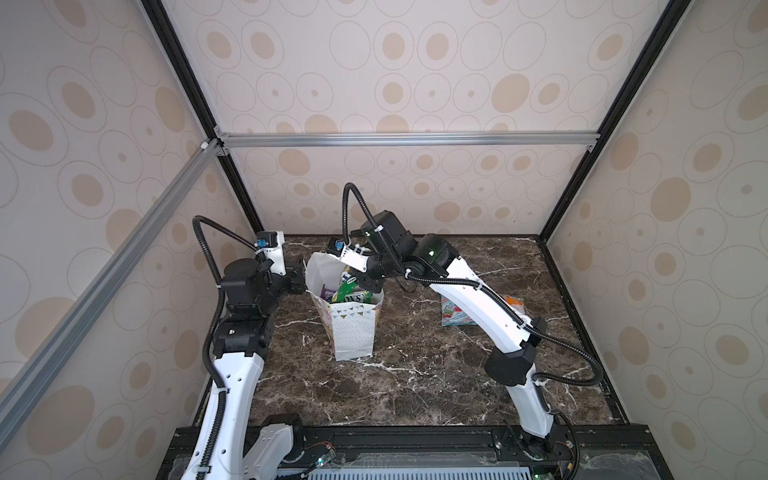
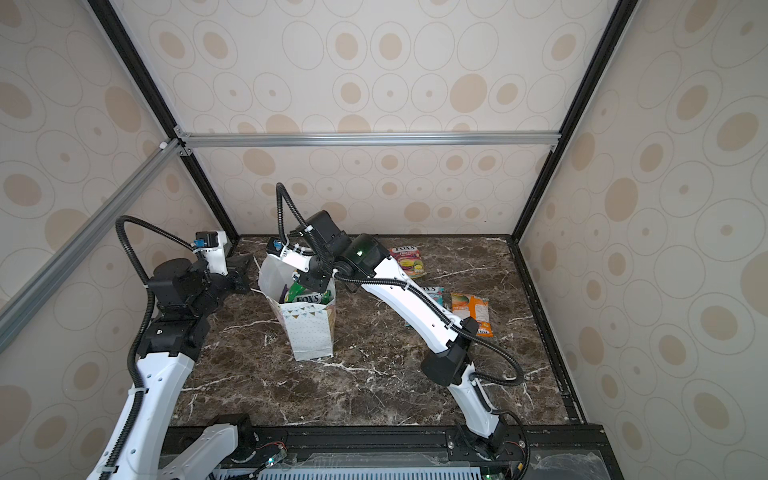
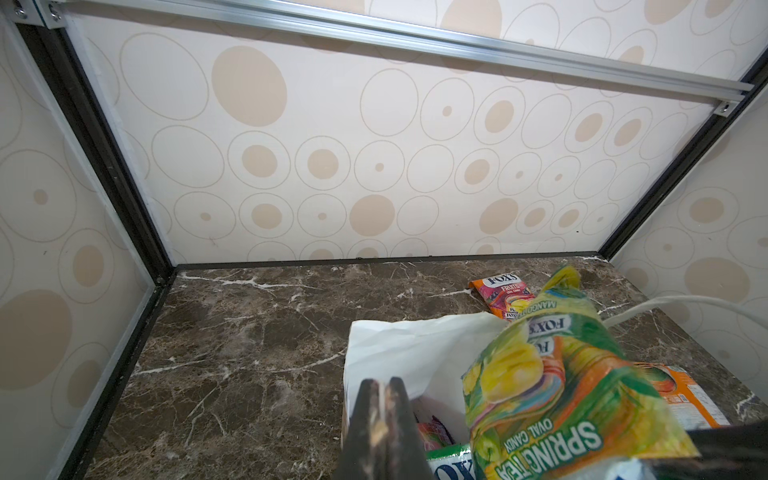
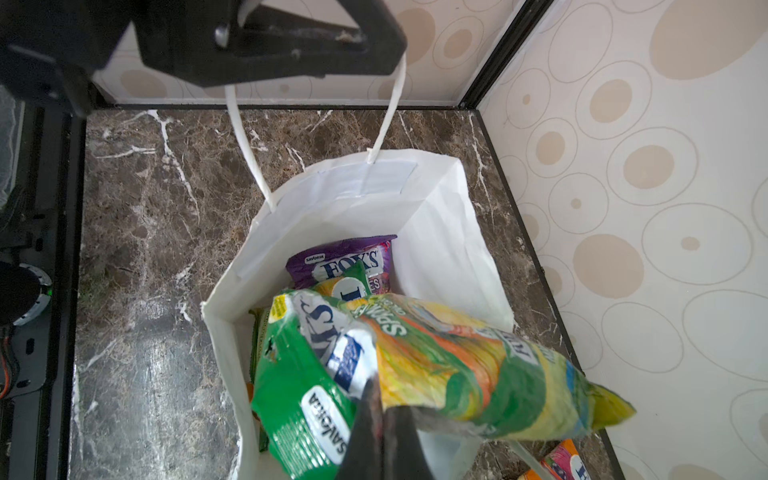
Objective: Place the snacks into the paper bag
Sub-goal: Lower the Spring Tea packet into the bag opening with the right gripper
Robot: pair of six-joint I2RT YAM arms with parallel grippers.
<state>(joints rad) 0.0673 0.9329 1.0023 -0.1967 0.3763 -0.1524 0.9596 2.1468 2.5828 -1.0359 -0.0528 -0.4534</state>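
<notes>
Step in hand: dropping a snack into the paper bag (image 1: 353, 332).

- My right gripper (image 4: 380, 405) is clamped on the yellow-green pouch (image 4: 478, 365), pinching it near one end. The pouch hangs tilted across the bag's mouth, one end over the opening and the far end jutting past the rim.
- My left gripper (image 3: 380, 384) is pinched tight on the bag's cord handle (image 4: 390, 120). It pulls that side up, so the mouth gapes.
- The bag stands upright on the table (image 2: 374, 395), near the back left.
- Inside it I see a purple pouch (image 4: 340, 262) and a green pouch (image 4: 299, 399). The green one stands high, close under my load.
- Outside the bag, to the right, lie an orange-pink pouch (image 2: 409, 259), a teal pouch (image 2: 432, 295) partly hidden by my right arm, and an orange pouch (image 2: 471, 311).

Judgement: well along, at least three to go after this one.

Next move calls for:
- swinging the jutting end in over the opening;
- lowering a little, then letting go;
- keeping the left pinch firm, or the mouth may sag shut.

Risk: the pouch could catch on the rim or ride on the green one.
</notes>
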